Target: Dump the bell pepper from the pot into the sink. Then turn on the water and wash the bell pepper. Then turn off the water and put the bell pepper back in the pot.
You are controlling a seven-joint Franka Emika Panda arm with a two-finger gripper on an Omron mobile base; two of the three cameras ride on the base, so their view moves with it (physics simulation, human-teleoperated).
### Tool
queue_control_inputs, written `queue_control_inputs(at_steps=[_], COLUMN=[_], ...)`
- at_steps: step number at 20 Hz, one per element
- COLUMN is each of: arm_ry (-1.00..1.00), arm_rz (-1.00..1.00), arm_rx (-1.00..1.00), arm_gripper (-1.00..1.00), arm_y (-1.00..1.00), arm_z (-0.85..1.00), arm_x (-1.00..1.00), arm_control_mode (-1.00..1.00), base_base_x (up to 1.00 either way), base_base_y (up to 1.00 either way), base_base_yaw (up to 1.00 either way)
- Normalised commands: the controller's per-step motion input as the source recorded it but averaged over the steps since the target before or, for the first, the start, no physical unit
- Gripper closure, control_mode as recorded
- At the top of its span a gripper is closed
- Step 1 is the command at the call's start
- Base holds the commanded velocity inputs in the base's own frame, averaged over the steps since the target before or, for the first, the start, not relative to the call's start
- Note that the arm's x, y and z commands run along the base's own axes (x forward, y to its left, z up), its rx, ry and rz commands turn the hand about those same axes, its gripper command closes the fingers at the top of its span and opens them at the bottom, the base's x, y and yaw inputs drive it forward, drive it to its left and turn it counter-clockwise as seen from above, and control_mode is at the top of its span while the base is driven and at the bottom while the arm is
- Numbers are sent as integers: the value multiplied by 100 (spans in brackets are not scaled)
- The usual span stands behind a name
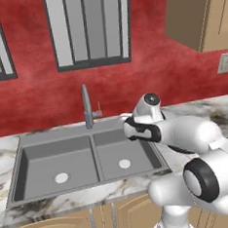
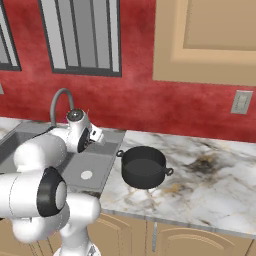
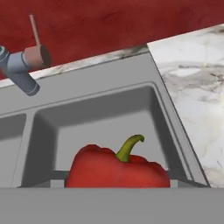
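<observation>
The glossy red bell pepper with its curved green stem (image 3: 117,168) sits close under the hand, over the right basin of the grey metal double sink (image 3: 109,87), while the round black pot (image 2: 144,166) stands apart on the marble counter (image 2: 210,175) just right of the sink. By its look the pepper is light, firm and slick, so a hold across its broad shoulders would likely be surer than one on the thin stem. Whether the claw is open, or already has the pepper, I cannot tell, since the fingertips are hidden.
</observation>
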Motion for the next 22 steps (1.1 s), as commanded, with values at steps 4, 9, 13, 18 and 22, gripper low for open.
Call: queue_control_inputs(at_steps=[4,9,13,18,22], arm_ry=[0,1,2,0,4], arm_rz=[0,0,-3,-8,-7], arm_rx=[0,0,-7,-16,-15], arm_gripper=[100,100,100,100,100], arm_y=[-35,-24,-41,-59,-65], arm_z=[100,100,73,9,-1], arm_x=[-18,-30,-38,-51,-40], arm_control_mode=[-100,-100,-100,-100,-100], base_base_x=[0,0,0,0,0], base_base_y=[0,0,0,0,0], base_base_yaw=[0,0,0,0,0])
